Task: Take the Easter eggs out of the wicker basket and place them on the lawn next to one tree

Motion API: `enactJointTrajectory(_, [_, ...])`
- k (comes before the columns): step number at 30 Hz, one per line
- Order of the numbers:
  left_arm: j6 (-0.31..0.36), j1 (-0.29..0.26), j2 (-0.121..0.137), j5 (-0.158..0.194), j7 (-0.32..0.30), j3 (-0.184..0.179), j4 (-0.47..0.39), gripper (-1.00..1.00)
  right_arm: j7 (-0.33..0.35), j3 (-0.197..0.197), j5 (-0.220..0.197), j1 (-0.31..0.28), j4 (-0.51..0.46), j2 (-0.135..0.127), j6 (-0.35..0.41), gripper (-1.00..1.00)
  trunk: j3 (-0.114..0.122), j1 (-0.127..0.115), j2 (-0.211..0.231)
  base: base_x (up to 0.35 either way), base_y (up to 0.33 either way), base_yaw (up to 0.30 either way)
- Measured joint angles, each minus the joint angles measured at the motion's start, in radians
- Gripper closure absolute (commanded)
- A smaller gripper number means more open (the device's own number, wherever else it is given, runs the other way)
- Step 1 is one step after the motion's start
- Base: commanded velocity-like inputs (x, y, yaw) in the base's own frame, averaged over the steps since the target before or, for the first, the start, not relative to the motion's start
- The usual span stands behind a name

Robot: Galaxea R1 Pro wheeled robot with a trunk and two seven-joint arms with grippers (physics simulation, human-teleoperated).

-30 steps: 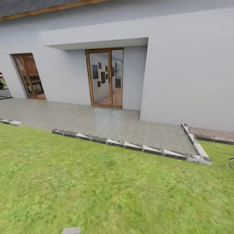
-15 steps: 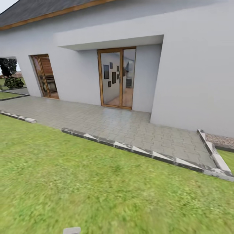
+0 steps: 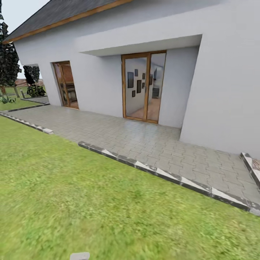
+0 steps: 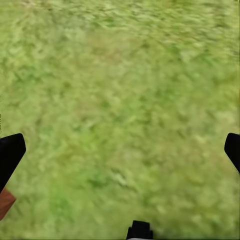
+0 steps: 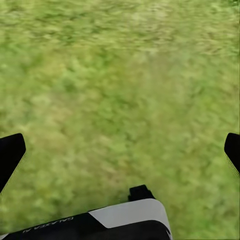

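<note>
Head camera faced the house [image 3: 216, 72] across the lawn [image 3: 72, 202] and patio [image 3: 144, 141]. Both arms' fingers [image 4: 10, 155] [image 5: 10, 152] were spread wide over grass, holding nothing.

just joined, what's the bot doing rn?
Nothing is being handled. The robot stands on the lawn facing a white house with a paved patio and a glass door. Dark trees show far off by the house's corner. Both wrist views look down on bare grass: the left end effector and the right end effector are open, with nothing between the fingers. It appears to be in transit.
</note>
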Motion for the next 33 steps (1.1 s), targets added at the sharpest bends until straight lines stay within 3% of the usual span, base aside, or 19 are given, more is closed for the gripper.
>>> enactJointTrajectory(33, [0.000, 0.000, 0.001, 0.000, 0.000, 0.000, 0.000, -1.00, 0.000, 0.000, 0.000, 0.000, 0.000, 0.000, 0.000, -1.00, 0.000, 0.000, 0.000, 0.314, -0.085, 0.236])
